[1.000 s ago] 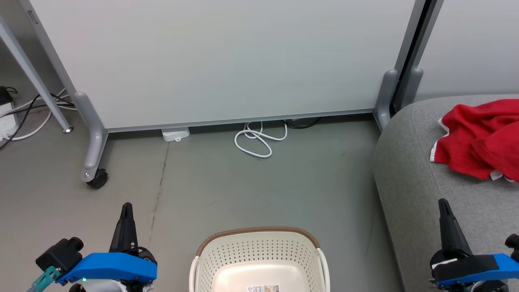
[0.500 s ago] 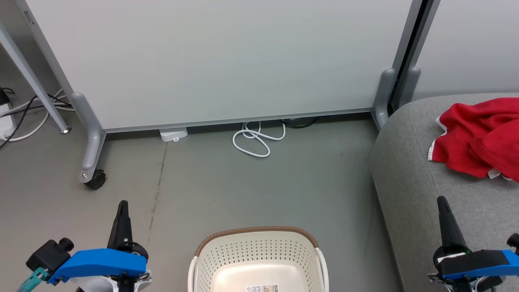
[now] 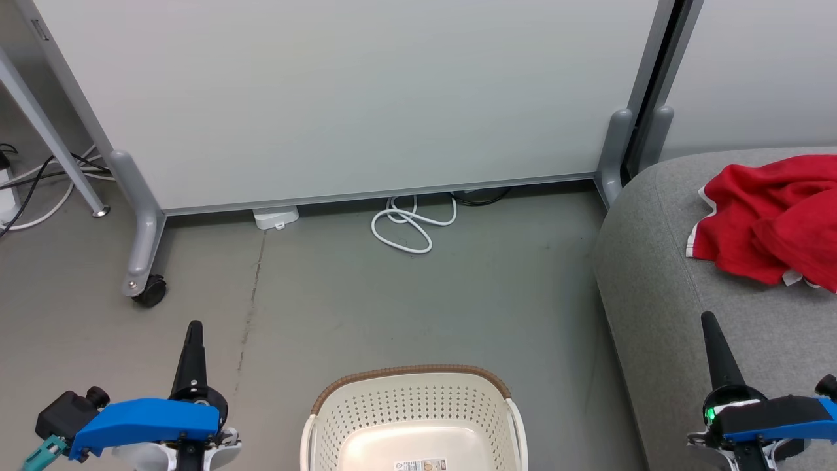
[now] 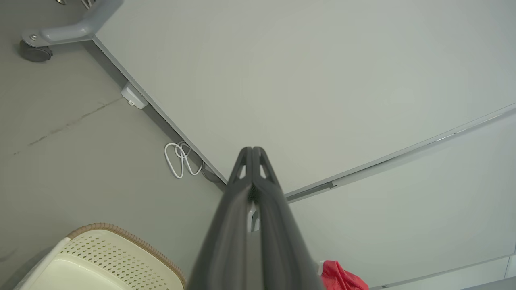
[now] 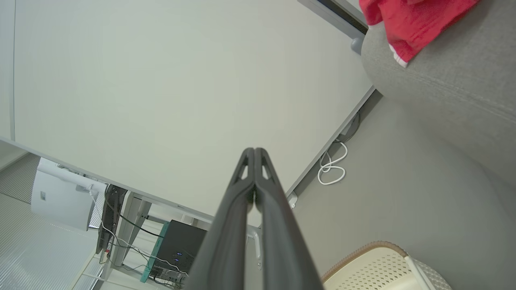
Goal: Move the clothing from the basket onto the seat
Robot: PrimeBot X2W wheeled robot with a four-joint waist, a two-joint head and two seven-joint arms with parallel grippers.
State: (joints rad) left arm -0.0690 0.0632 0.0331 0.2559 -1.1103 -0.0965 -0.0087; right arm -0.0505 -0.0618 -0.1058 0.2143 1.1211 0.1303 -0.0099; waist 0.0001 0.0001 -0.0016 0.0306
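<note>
- Our left claw (image 3: 194,326) and right claw (image 3: 705,316) each have their fingers pressed together on nothing, and hang low on either side of the basket (image 3: 412,399).
- The clothing (image 3: 771,219), a crumpled red heap with white trim, lies on the seat (image 3: 654,314), well apart from the basket.
- The stretch of basket floor that we see is bare cream plastic with a paper label (image 3: 423,466). Its near end is cut off by the head view's lower edge.
- We judge the moving done, or all but done. What is left is to check that hidden near end for another garment.
</note>
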